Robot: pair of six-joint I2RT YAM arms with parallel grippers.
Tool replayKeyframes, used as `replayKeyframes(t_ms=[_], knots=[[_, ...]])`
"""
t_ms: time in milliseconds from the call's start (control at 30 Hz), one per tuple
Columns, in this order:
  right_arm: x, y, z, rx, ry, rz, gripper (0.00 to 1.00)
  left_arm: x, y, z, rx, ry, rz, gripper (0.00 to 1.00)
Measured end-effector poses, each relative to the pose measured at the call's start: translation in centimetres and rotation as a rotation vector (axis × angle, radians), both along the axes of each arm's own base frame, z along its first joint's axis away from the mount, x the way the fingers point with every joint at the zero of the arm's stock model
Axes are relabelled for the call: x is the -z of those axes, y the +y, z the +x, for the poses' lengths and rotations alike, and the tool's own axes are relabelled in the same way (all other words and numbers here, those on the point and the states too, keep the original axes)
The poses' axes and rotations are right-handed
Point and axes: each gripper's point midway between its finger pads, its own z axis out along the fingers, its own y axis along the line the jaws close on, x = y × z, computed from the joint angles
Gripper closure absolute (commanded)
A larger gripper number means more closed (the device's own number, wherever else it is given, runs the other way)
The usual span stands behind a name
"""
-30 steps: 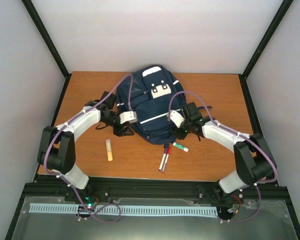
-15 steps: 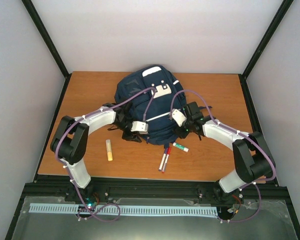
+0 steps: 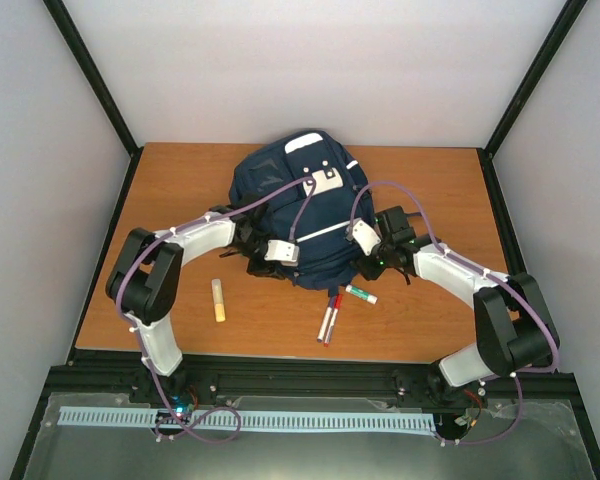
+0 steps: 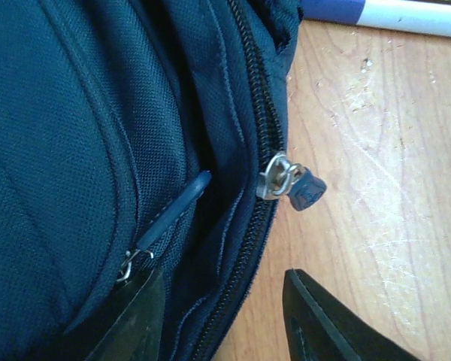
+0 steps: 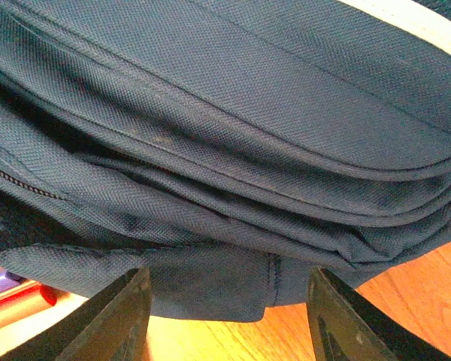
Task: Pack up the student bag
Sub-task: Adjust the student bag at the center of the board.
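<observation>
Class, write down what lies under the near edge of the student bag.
The wooden table carries the student bag. Markers lie at its hem; whether they reach beneath, and anything else below, is covered by fabric.

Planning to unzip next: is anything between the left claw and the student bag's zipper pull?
Nothing visible. The open left claw is at the student bag edge, with the zipper pull exposed just ahead.

student bag (image 3: 280,185) blocks centre, markers (image 3: 327,320) just in front
</observation>
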Motion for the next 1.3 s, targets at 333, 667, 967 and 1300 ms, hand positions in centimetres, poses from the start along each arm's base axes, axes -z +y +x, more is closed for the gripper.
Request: replayKeyframes(t_ms=[333, 667, 967, 1300], knots=[[0.0, 0.1, -0.1, 0.002, 0.013, 0.016, 0.43, 1.0, -0.3, 0.6, -0.009, 0.019, 0.012, 0.97], [-2.5, 1.6, -0.4, -0.009, 0.055, 0.121, 0.45, -0.8, -2.6, 1.3, -0.114, 0.127, -0.050, 0.99], [-3.6, 2.0, -1.1, 0.001, 0.095, 0.165, 0.52, -1.5, -6.6, 1.8, -0.214, 0.249, -0.114, 0.99], [-5.1, 1.5, -1.2, 0.061, 0.095, 0.175, 0.62, -1.5, -11.4, 4.5, -0.409, 0.420, -0.190, 0.99]])
